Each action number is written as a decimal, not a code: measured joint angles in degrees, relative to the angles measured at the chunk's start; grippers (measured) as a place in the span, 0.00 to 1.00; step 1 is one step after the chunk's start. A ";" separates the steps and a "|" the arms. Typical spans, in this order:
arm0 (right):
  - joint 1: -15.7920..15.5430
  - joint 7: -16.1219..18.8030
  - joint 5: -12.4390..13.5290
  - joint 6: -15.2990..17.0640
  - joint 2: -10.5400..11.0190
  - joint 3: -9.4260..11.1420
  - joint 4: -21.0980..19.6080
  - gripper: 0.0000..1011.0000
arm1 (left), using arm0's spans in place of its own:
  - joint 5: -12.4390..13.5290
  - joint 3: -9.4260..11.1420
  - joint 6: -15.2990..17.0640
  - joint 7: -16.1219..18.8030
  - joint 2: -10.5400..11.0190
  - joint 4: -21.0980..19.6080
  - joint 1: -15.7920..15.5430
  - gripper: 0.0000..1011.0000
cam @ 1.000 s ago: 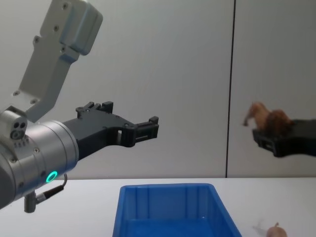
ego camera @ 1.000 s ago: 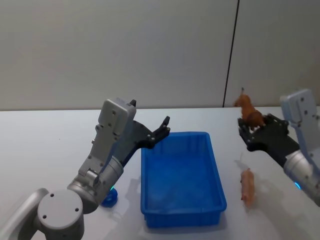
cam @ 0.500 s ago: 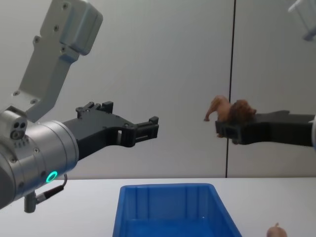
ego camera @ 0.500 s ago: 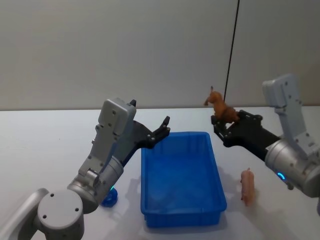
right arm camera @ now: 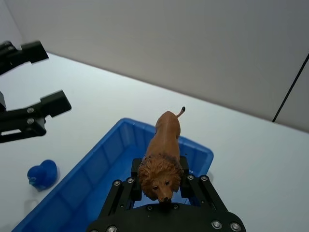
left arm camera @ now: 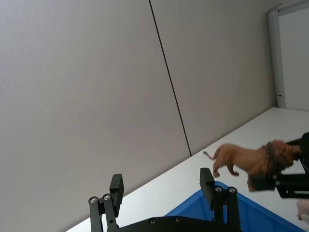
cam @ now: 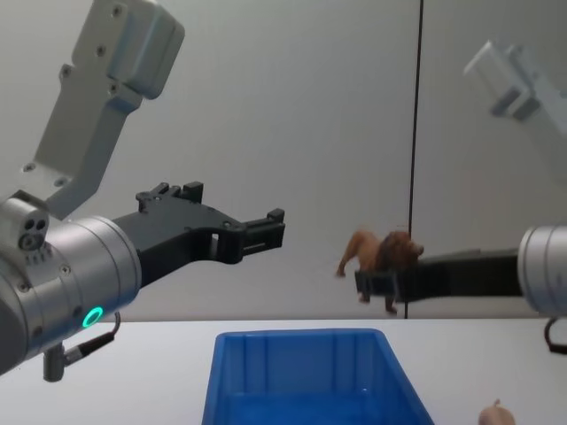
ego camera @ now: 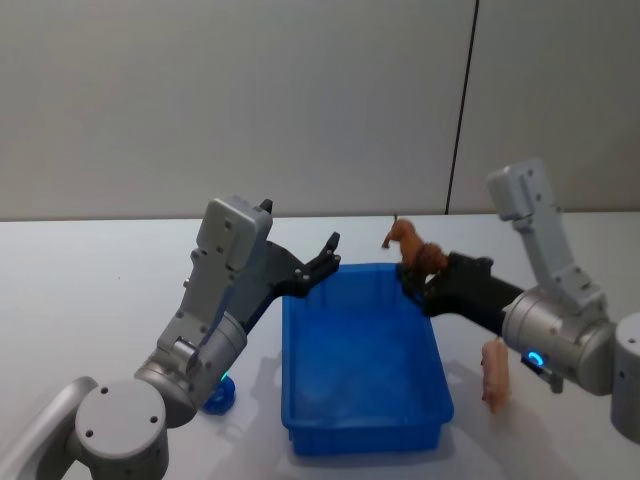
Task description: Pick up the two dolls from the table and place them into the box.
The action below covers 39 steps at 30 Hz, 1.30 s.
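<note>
Clamping the reddish-brown doll (ego camera: 411,251), the right gripper (ego camera: 420,283) hung over the box's (ego camera: 366,435) far right rim, its interior lying just below and leftward; the pink pig (ego camera: 494,372) lay on the table (ego camera: 100,300) beside it, nearer this arm than the spread-fingered left gripper (ego camera: 323,262).

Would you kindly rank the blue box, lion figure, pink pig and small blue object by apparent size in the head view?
1. blue box, clearly largest.
2. lion figure and pink pig look alike; the lion is held aloft, so its nearness is unsure.
3. small blue object, partly hidden.
</note>
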 joint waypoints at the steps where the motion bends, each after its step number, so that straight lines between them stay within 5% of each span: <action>1: 0.10 0.02 0.02 0.45 -0.11 -0.08 0.21 0.40 | 0.00 0.00 0.00 0.00 -0.01 0.00 0.00 0.99; 9: 1.08 0.34 0.08 3.64 -1.24 -0.98 2.39 0.40 | 0.00 0.00 0.00 0.00 -0.01 0.00 0.00 0.99; 30: 2.09 0.83 -0.23 6.02 -2.39 -1.91 4.74 0.99 | 0.00 0.00 0.00 0.00 0.00 0.00 0.00 0.99; 39: 1.54 0.29 1.58 3.20 -1.70 -1.02 3.20 0.99 | 0.00 0.00 0.00 0.00 0.00 0.00 0.00 0.99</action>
